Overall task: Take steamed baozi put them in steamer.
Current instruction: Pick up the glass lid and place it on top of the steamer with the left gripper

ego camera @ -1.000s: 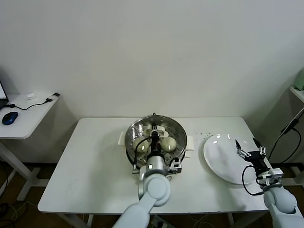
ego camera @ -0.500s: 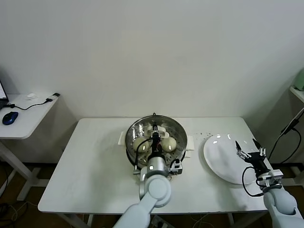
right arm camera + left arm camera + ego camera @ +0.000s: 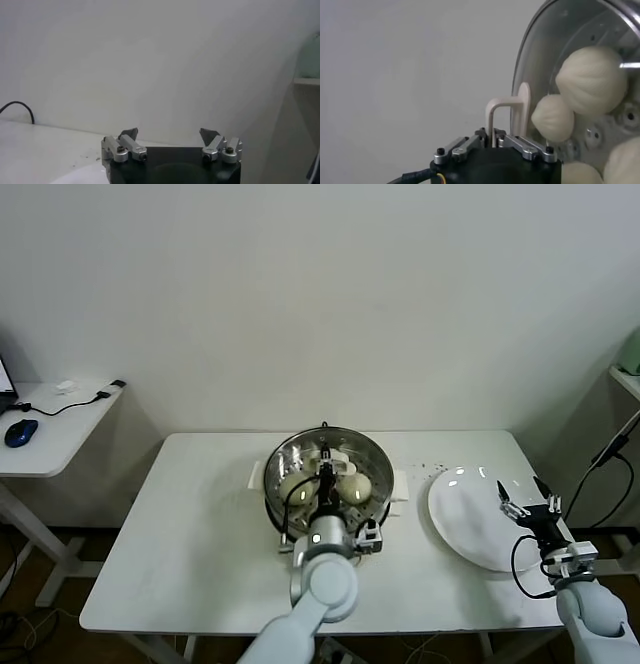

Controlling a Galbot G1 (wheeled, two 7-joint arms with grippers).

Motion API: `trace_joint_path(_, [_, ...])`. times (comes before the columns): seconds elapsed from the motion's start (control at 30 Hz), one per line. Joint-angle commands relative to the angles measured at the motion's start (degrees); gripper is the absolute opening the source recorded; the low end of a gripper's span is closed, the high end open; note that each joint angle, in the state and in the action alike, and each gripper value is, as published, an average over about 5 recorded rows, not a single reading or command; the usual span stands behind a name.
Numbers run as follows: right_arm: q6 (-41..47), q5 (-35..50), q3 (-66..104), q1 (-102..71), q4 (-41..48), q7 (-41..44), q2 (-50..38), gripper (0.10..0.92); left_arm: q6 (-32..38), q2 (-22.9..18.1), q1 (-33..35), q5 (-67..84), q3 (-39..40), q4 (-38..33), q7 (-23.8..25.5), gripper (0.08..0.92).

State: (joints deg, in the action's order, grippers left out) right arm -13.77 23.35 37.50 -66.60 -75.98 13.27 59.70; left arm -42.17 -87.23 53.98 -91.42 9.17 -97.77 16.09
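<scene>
Head view: steamer (image 3: 327,475) sits mid-worktop (image 3: 190,554), shiny pot on white base with side handles. Steamed baozi (image 3: 355,485) inside it, at least two visible on the perforated floor, one each side of the left gripper (image 3: 325,467). That gripper is level above the pot, its fingers at the white handle of the clear lid; how its jaws stand is not clear here. White plate (image 3: 470,519) lies right of the steamer, well apart from it, nothing on it. Right gripper (image 3: 525,497) hovers over the plate's right edge, jaws spread wide, holding nothing. Side desk (image 3: 45,434) at far left carries a blue mouse (image 3: 20,431) and a cable. Plain white wall behind.

Left wrist view: left gripper's jaws nearly together, no bun between them. Four baozi in the pot; the nearest one sits under the clear lid, apart from the fingertips.

Right wrist view: right gripper's jaws wide apart, empty, white wall ahead.
</scene>
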Motion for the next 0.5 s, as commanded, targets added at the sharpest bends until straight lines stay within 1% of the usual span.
trace_joint_path(0.03, [0.1, -0.1, 0.0, 0.1, 0.3, 0.1, 0.0, 0.823, -0.4, 2.8, 0.7, 0.5, 0.4, -5.5, 4.2, 0.256])
trace_joint_path(0.27, [0.7, -0.4, 0.1, 0.4, 0.6, -0.2, 0.0, 0.823, -0.8, 5.8, 3.4, 1.3, 0.6, -11.5, 4.9, 0.481])
trace_joint_path(0.37, [1.4, -1.1, 0.3, 0.4, 0.3, -0.5, 0.1, 0.823, -1.1, 8.1, 5.0, 2.8, 0.4, -14.8, 4.7, 0.567])
trace_joint_path(0.5, [2.8, -2.2, 0.9, 0.1, -0.2, -0.8, 0.2, 0.823, -1.6, 11.9, 7.1, 7.1, -0.9, -19.7, 2.7, 0.68])
